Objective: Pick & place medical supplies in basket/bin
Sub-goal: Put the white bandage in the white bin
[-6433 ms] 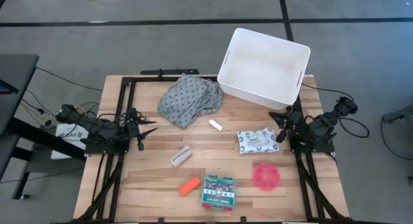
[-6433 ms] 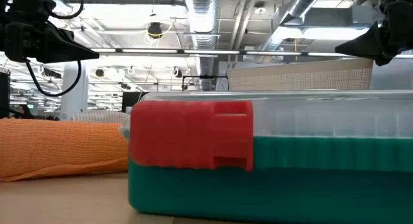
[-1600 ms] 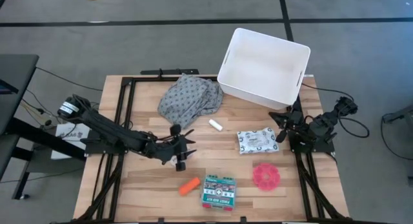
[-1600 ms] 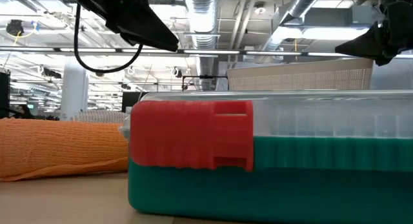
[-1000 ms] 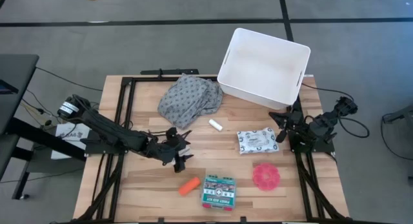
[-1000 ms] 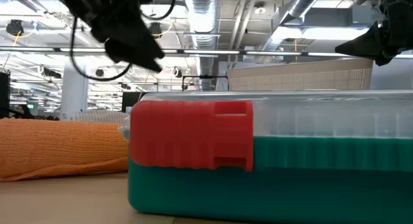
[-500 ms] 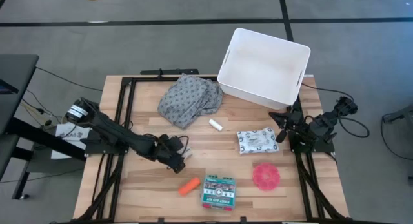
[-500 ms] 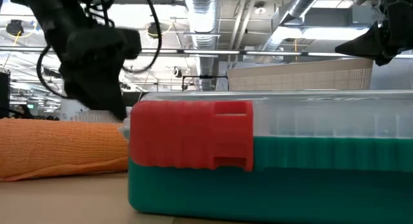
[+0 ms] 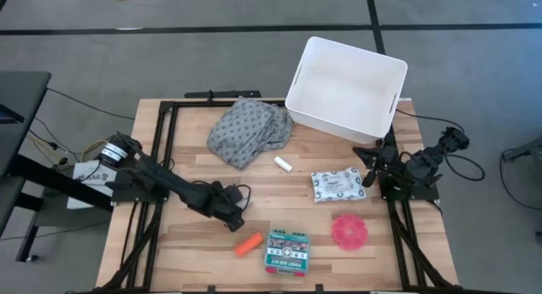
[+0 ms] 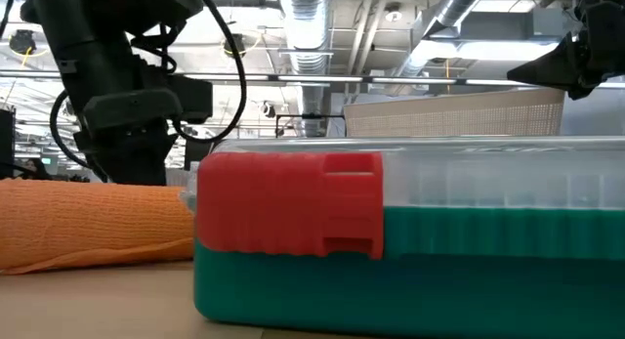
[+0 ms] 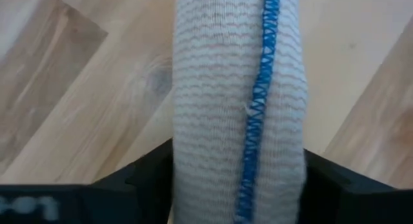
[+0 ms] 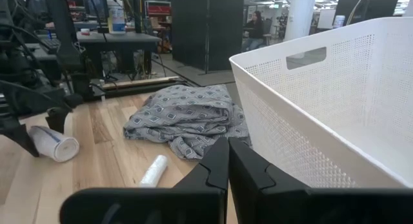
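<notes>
— Bench first: what sits near its edges?

— White bin overhangs the far right corner, empty inside. The grey dotted cloth lies just left of it, near the far edge. The green first-aid box sits close to the near edge, with the orange tube just to its left and the pink disc to its right.

— And the middle?

— The white patterned pack lies right of centre, the small white roll between it and the cloth. Bare wood stays open between roll, pack and box.

— The arms?

— Left tool is down at the bench, left of centre, just beyond the orange tube. In its wrist view the grey strip runs between the two dark fingers, which stand at either side of it; they are still closing, so it is not yet clamped. Right tool waits at the right edge, beside the pack, its fingers together.
</notes>
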Action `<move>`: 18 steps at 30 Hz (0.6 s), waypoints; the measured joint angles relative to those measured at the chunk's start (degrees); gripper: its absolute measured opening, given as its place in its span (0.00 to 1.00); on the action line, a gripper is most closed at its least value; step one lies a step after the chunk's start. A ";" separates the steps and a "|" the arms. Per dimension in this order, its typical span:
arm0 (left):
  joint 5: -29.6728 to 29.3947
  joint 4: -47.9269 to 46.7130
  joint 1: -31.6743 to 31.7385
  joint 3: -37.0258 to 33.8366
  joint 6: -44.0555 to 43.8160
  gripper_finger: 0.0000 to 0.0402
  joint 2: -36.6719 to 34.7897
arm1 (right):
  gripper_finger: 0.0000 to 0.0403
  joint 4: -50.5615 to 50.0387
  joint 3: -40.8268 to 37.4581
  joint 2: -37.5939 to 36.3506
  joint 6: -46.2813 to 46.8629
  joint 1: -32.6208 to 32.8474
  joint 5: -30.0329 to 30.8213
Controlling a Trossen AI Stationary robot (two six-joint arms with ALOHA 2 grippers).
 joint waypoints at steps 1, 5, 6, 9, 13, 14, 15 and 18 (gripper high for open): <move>-0.16 -1.08 0.06 0.86 0.22 0.48 -0.25 | 0.00 -0.02 -0.01 0.00 -0.01 -0.02 0.00; -2.24 -0.81 0.43 5.13 3.95 0.29 -0.69 | 0.00 -0.08 0.00 0.00 -0.01 -0.01 0.00; -3.18 -0.72 0.82 6.74 5.83 0.26 -0.82 | 0.00 -0.08 0.00 0.00 0.01 0.00 0.01; -5.15 -1.47 3.38 12.65 14.02 0.25 -0.73 | 0.00 -0.08 -0.01 0.00 0.01 0.00 0.00; -10.81 -0.31 10.35 24.24 27.13 0.25 -0.77 | 0.00 -0.17 0.01 0.00 -0.01 0.00 0.00; -11.76 -0.28 12.56 27.33 30.45 0.25 -0.77 | 0.00 -0.19 0.01 0.00 -0.01 0.00 0.00; -12.04 0.19 14.93 30.58 33.66 0.25 -0.77 | 0.00 -0.19 0.01 0.00 -0.01 0.00 0.02; -9.65 3.91 22.56 39.48 41.56 0.25 -0.34 | 0.00 -0.22 0.01 0.02 -0.01 0.00 0.00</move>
